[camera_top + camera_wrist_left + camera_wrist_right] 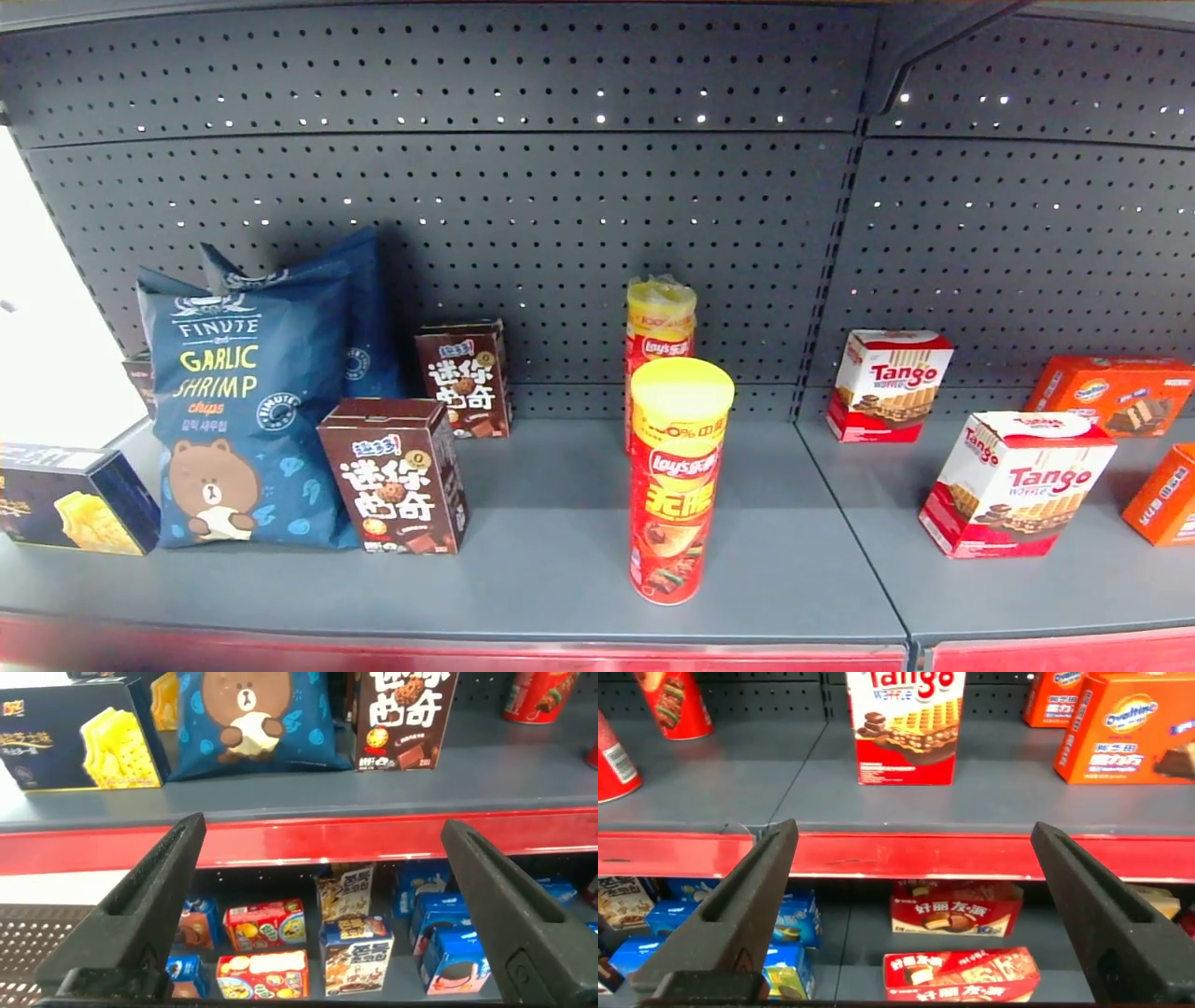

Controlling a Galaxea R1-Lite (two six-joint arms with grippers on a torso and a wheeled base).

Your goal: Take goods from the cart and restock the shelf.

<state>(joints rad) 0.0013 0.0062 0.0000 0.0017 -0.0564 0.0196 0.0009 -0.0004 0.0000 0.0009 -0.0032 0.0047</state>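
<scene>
The shelf [560, 523] carries, by our count, two blue bags [247, 411], two brown cookie boxes [397, 476], two red cans [677, 476] with yellow lids, two wafer boxes [1013, 485], two orange boxes [1111, 392] and one dark box [75, 499] at the far left. Each pair stands one behind the other. The front can stands upright near the middle of the shelf, well apart from the cookie boxes and the wafer boxes. One orange box is cut off by the right edge, and something small sits behind the bags that we cannot make out.

From the head we see the pegboard back [560, 233] and part of the top row. The wrist views add a lower shelf [864, 933] under the red front edge [448, 653]. In the right wrist view we count two red boxes [957, 905] there, stacked front to back, with blue boxes [789, 924] beside them. In the left wrist view the lower shelf holds many small boxes [266, 924], blue, red and brown; we cannot count them surely.

The left gripper [324, 829] hangs in front of the red edge below the bags and the front cookie box, facing the shelf, its fingers [140, 924] spread wide and holding nothing. The right gripper [915, 833] hangs likewise below the front wafer box, spread wide and bare.
</scene>
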